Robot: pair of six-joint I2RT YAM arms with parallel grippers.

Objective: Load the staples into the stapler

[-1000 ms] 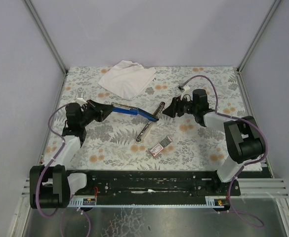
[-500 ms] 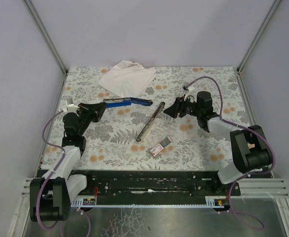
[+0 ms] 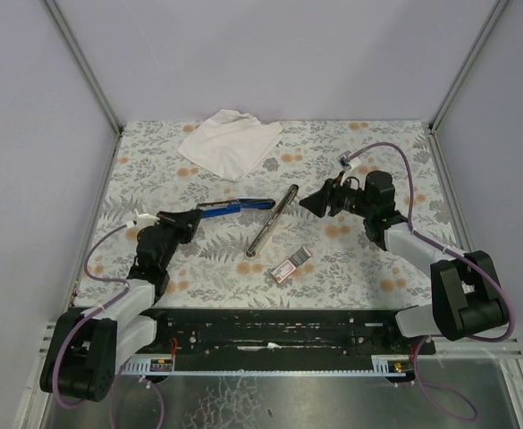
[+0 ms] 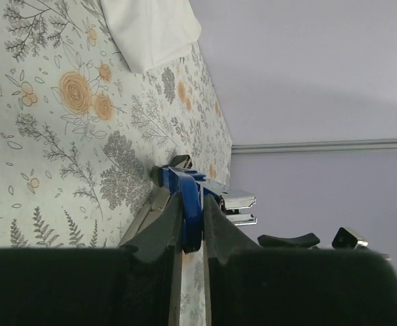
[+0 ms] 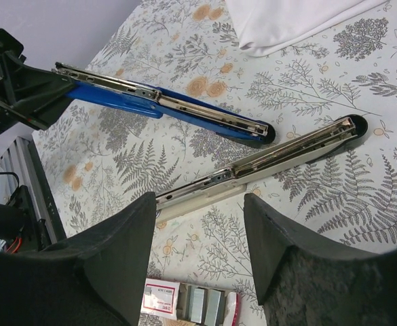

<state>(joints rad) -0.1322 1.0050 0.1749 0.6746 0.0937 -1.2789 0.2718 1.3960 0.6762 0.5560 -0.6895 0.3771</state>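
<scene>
— What is the left gripper [image 3: 189,221] doing?

— It is pinching one end of the blue stapler [image 3: 236,206]. In the left wrist view its fingers [image 4: 154,234] are pressing against both sides of the blue body.

— And the stapler itself?

— It is reaching out from that gripper toward the middle of the table [image 3: 368,268]. Its metal channel is showing along the top. Its far tip is ending near the pale stapler [image 3: 272,221], but I cannot tell whether the two are touching.

— The right gripper [image 3: 307,204]?

— It is standing spread, gripping nothing. It is pointing at the far end of the pale stapler, just beside it. Between its fingers [image 5: 120,255] the right wrist camera is taking in both staplers.

— Where are the staples [image 3: 291,264]?

— They are lying in their small box with the pink-red and white label, flat on the table. The box is sitting beside the near end of the pale stapler and apart from both grippers.

— Anything else?

— A white cloth [image 3: 230,141] is lying crumpled at the back of the table.
</scene>
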